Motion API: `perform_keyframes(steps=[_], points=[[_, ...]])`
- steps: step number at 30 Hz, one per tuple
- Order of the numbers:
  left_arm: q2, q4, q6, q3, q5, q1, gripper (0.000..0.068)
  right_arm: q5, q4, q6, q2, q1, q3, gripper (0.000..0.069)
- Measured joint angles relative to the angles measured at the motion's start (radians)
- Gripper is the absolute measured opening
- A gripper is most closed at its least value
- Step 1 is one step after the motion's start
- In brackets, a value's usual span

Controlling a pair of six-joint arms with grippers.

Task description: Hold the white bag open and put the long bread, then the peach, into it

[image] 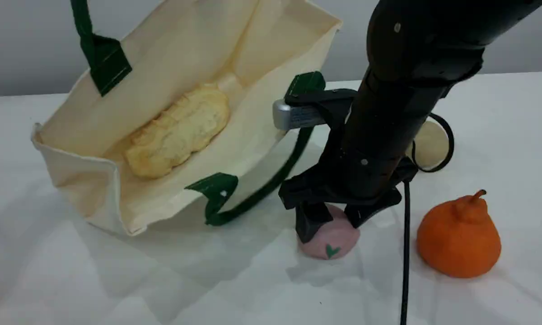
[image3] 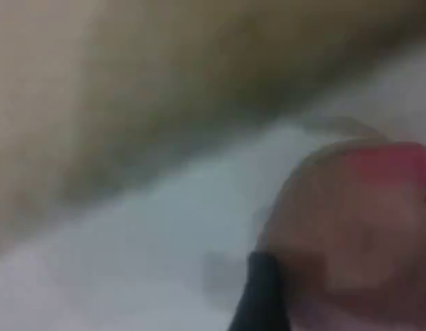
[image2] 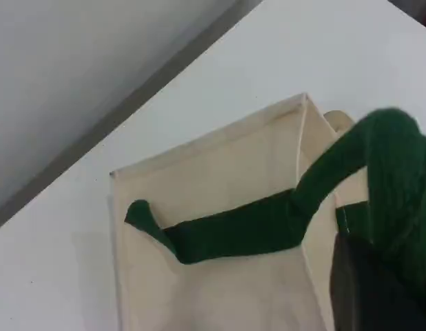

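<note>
The white bag lies tipped on the table with its mouth open toward me. One green handle is pulled up out of the top edge. In the left wrist view that green strap runs into my left gripper, which is shut on it above the white bag. The long bread rests inside the bag. The peach, pink with a green leaf mark, sits on the table right of the bag. My right gripper stands open over it, a finger on either side. The right wrist view is blurred and shows the peach close up.
An orange pear-shaped fruit stands right of the peach. A round beige ball sits behind the right arm. The bag's lower green handle lies looped on the table toward the peach. A black cable hangs from the arm.
</note>
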Motion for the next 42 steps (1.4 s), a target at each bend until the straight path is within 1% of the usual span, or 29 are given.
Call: perform_keyframes(steps=[2,4,6,8,13,16,30,34,37,42], points=[[0.000,0.000,0.000,0.000,0.000,0.000,0.0082,0.005,0.002,0.000,0.006,0.000,-0.001,0.0470],[0.000,0.000,0.000,0.000,0.000,0.000,0.0082,0.019,0.002,0.001,0.006,0.000,-0.001,0.0415],[0.000,0.000,0.000,0.000,0.000,0.000,0.0082,0.034,0.002,0.001,0.006,0.000,-0.001,0.0338],[0.000,0.000,0.000,0.000,0.000,0.000,0.0082,0.045,0.001,0.003,0.006,0.001,-0.001,0.0302],[0.000,0.000,-0.016,0.000,0.000,0.000,0.0082,0.058,-0.014,0.003,-0.015,0.001,0.000,0.0300],[0.000,0.000,-0.016,0.000,0.000,0.000,0.0082,0.119,-0.046,0.011,-0.050,0.001,-0.012,0.0279],[0.000,0.000,-0.016,0.000,0.000,0.000,0.0082,0.240,-0.268,0.175,-0.346,0.000,-0.026,0.0272],[0.000,0.000,-0.016,0.000,0.000,0.000,0.0082,0.224,-0.244,0.174,-0.431,0.001,-0.028,0.0272],[0.000,0.000,-0.016,0.000,0.000,0.000,0.0082,0.173,-0.236,0.151,-0.471,0.020,-0.029,0.0272],[0.000,0.000,-0.016,0.000,0.000,0.000,0.0082,0.080,-0.208,0.087,-0.461,0.066,-0.030,0.0272]])
